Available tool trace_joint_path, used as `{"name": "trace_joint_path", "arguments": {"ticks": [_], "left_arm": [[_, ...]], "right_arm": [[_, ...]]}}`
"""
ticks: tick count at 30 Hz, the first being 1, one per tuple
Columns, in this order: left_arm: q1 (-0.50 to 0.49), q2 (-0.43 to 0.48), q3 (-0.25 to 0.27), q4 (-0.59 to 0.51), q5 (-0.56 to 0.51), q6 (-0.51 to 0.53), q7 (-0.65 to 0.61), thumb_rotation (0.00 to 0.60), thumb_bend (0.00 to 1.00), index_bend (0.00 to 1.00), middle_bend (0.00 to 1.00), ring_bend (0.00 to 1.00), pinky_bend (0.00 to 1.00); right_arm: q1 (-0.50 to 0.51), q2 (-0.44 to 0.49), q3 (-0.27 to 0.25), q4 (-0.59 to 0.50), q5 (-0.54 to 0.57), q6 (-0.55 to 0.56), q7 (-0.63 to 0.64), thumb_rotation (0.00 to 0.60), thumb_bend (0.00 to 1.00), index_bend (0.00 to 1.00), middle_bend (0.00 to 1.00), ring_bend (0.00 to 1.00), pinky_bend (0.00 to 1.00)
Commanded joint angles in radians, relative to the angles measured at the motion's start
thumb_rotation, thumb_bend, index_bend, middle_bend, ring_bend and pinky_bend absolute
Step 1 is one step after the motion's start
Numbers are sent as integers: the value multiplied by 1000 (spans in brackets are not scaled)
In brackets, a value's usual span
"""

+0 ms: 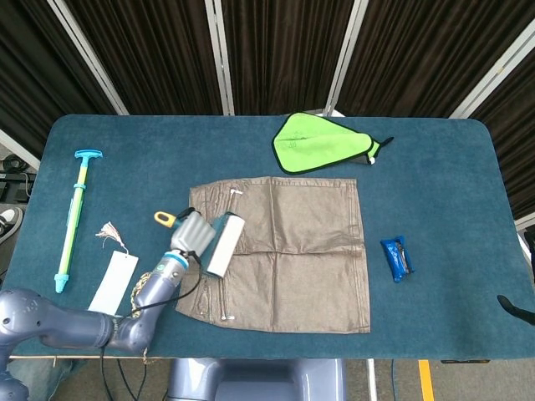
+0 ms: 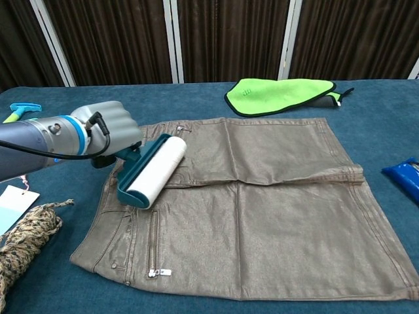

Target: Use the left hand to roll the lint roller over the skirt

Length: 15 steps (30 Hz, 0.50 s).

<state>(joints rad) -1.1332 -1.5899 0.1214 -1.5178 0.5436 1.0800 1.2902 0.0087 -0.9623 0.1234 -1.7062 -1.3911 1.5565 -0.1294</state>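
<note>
A brown-grey skirt lies flat in the middle of the blue table. My left hand grips the handle of a lint roller, which has a teal frame and a white roll. The roll rests on the skirt's left part, near the waistband and zip. The handle's yellow end sticks out past the hand in the head view. At the lower right edge of the head view only a dark tip shows, perhaps my right hand; its state is hidden.
A green cloth lies behind the skirt. A blue packet sits to the right. On the left are a teal and yellow pump stick, a white tag and a braided rope.
</note>
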Motion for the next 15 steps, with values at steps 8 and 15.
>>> {"name": "trace_joint_path", "arguments": {"ticks": [8, 15], "left_arm": [[61, 31, 43, 68, 31, -36, -65, 600, 937, 723, 544, 424, 499], [94, 66, 39, 100, 53, -47, -120, 600, 938, 723, 544, 424, 498]], "right_arm": [[-2, 0, -2, -4, -8, 6, -5, 600, 0, 0, 0, 0, 0], [-3, 0, -2, -4, -10, 8, -7, 600, 0, 0, 0, 0, 0]]}}
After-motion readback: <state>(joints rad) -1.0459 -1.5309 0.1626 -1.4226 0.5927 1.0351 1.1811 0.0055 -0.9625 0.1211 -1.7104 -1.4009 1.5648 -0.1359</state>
